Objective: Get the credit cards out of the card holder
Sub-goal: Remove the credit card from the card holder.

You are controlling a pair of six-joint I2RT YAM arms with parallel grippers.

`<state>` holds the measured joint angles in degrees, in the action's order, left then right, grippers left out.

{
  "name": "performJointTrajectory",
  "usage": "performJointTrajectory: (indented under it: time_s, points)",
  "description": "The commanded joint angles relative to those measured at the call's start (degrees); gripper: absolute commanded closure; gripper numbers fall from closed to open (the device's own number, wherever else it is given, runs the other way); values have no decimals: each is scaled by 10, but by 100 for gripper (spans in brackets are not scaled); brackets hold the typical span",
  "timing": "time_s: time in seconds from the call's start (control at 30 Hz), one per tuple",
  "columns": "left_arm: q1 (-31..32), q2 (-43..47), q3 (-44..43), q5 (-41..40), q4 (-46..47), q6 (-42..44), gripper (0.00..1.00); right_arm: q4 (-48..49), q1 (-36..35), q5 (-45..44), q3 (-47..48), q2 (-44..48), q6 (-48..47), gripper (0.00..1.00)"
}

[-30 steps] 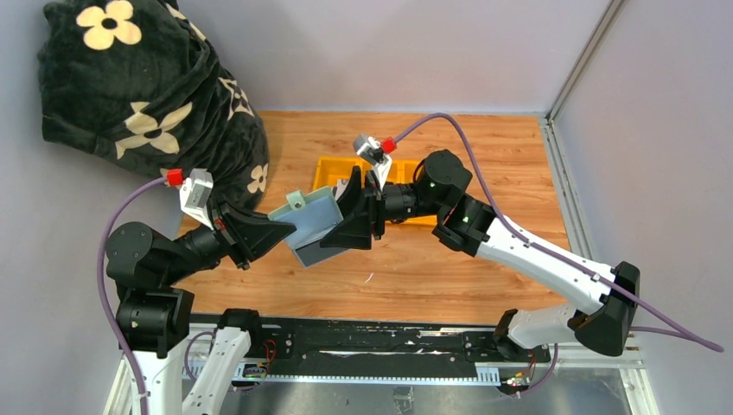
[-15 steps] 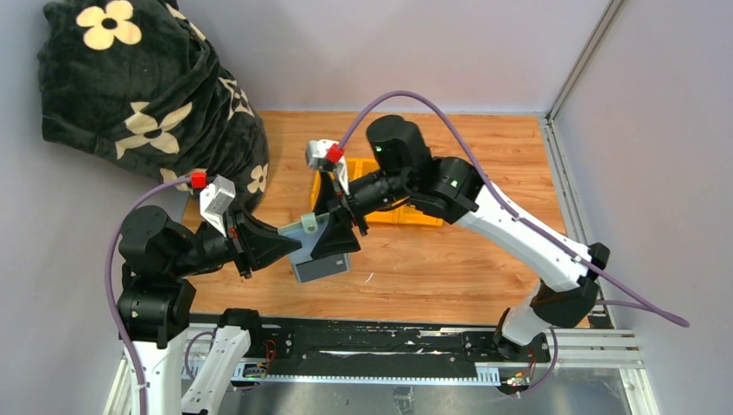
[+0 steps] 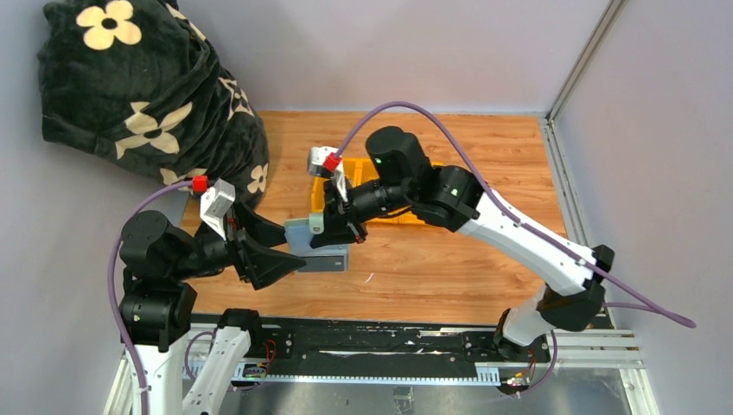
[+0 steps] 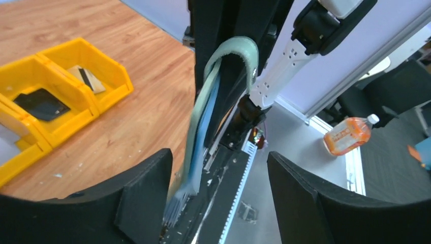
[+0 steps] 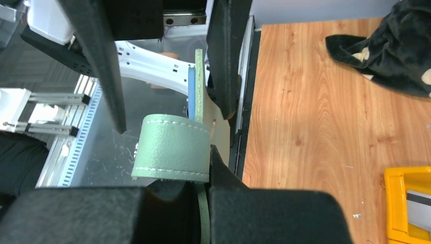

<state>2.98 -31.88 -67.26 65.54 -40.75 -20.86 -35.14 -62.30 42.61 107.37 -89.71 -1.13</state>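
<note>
The sage green card holder (image 3: 300, 234) hangs in the air over the table's near part. My right gripper (image 3: 335, 232) is shut on its upper edge (image 5: 202, 203), just beside the green clasp strap (image 5: 173, 147). My left gripper (image 3: 290, 249) is open, and its two fingers (image 4: 145, 195) stand either side of the holder's lower end (image 4: 201, 132) without touching it. Light blue leaves and pale grey layered edges (image 4: 173, 211) show at that end. A black credit card (image 4: 40, 104) and a tan striped one (image 4: 86, 79) lie in the yellow tray (image 4: 114, 94).
The yellow three-compartment tray (image 3: 316, 195) sits behind the right arm, mostly hidden by it. A black cloth with cream flowers (image 3: 138, 95) is heaped at the back left. Bare wood (image 3: 449, 268) lies to the right of the holder. The rail (image 3: 389, 350) runs along the near edge.
My right arm swung left and shut on the card holder's top. My left gripper, shut on the holder before, has opened and let go.
</note>
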Motion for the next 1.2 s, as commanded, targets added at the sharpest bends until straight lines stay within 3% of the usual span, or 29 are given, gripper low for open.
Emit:
performJointTrajectory:
  time_s: [0.0, 0.37, 0.57, 0.8, 1.0, 1.07, 1.13, 1.17]
  points:
    - [1, 10, 36, 8, 85, -101, 24, 202, 10, -28, -94, 98, 120, 100]
    - [1, 80, 126, -69, 335, -367, 19, 489, 11, -137, -285, 229, 260, 100]
    - [1, 89, 142, -80, 363, -401, 24, 600, 10, -168, -344, 230, 330, 100]
    - [1, 89, 152, -84, 373, -409, 47, 678, 10, -209, -391, 238, 364, 100]
    - [1, 101, 155, -132, 281, -344, 80, 713, 5, -225, -424, 238, 373, 99]
    - [1, 97, 139, -162, 224, -295, 88, 690, 5, -207, -417, 232, 370, 85]
    - [1, 88, 117, -187, 174, -243, 93, 632, 5, -183, -397, 226, 339, 62]
    - [1, 82, 106, -197, 153, -215, 95, 588, 5, -174, -380, 222, 313, 57]
